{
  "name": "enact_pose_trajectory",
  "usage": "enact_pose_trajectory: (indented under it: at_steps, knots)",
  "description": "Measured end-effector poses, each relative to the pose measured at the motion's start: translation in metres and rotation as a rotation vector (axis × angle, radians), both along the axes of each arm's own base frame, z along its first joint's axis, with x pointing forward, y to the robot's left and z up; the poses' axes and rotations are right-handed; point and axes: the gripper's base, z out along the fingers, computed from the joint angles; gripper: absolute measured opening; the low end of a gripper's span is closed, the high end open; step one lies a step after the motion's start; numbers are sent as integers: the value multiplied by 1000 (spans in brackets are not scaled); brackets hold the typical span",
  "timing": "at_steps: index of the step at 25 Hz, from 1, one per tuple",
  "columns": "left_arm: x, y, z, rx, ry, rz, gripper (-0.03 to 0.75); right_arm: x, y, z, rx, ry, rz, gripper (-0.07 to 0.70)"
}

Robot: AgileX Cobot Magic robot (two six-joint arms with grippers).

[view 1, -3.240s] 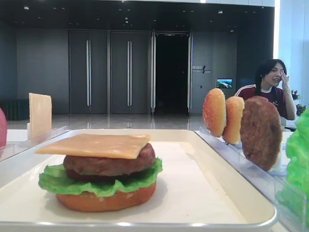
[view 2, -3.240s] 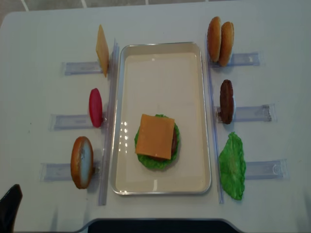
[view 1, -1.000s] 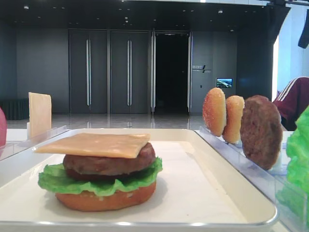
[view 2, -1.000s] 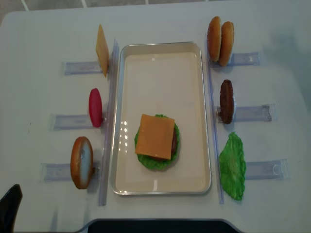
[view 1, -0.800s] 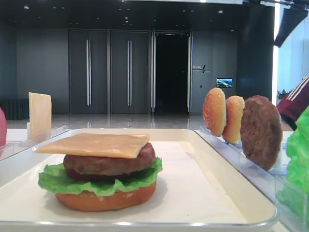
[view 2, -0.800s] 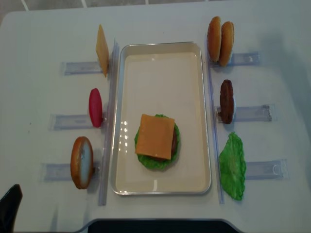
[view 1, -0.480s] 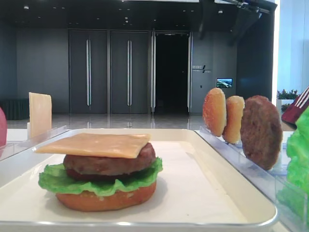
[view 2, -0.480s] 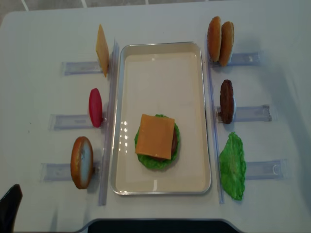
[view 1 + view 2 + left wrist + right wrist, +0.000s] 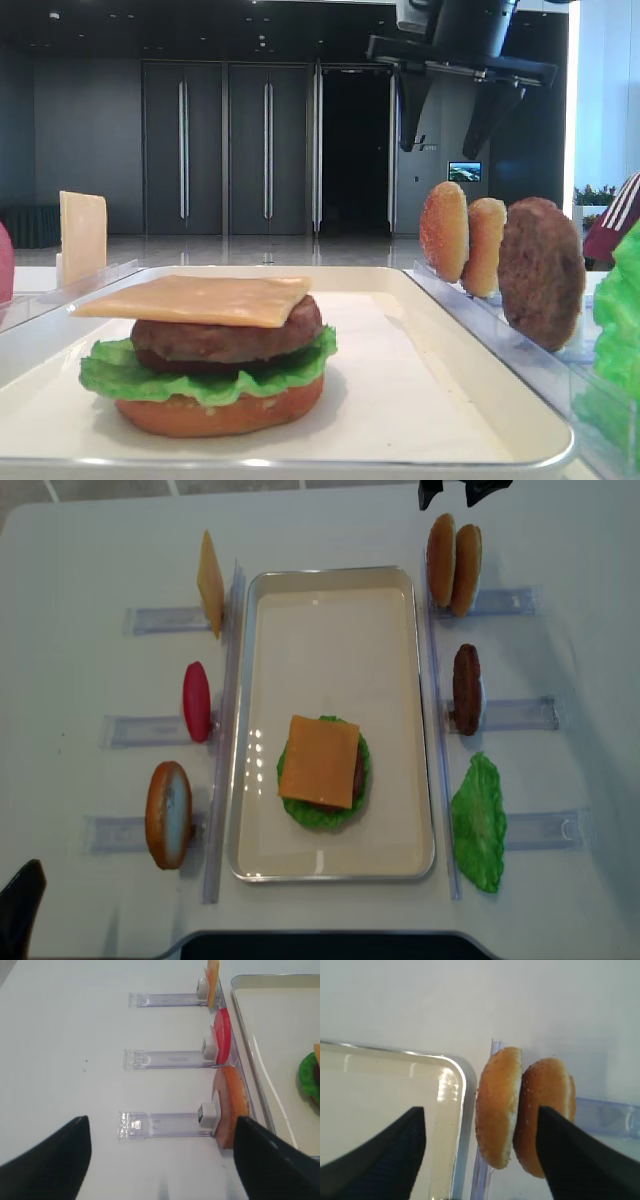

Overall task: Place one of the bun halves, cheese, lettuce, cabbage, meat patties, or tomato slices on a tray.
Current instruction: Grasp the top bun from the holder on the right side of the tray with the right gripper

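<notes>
Right pincer wide open over bun halves (nothing held)

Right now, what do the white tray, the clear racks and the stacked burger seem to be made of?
The tray looks like glossy enamel or plastic: sharp light glints on its rim and floor. The racks look like clear acrylic, since the table shows through. The cheese holds a stiff flat sheet without drooping, and the lettuce has an even sheen, so likely molded plastic replicas.
</notes>
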Motion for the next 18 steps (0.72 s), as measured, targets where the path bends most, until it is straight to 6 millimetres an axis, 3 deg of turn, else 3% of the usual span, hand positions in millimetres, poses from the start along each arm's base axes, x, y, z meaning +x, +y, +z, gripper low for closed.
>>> enact_pose_trajectory:
  at_steps: [5,18]
  knots:
    - [0,0,0,0,0,0,692,3,2,-11,0,30,-18,479]
    - [0,0,0,0,0,0,692,5,3,-18,1,40,-25,479]
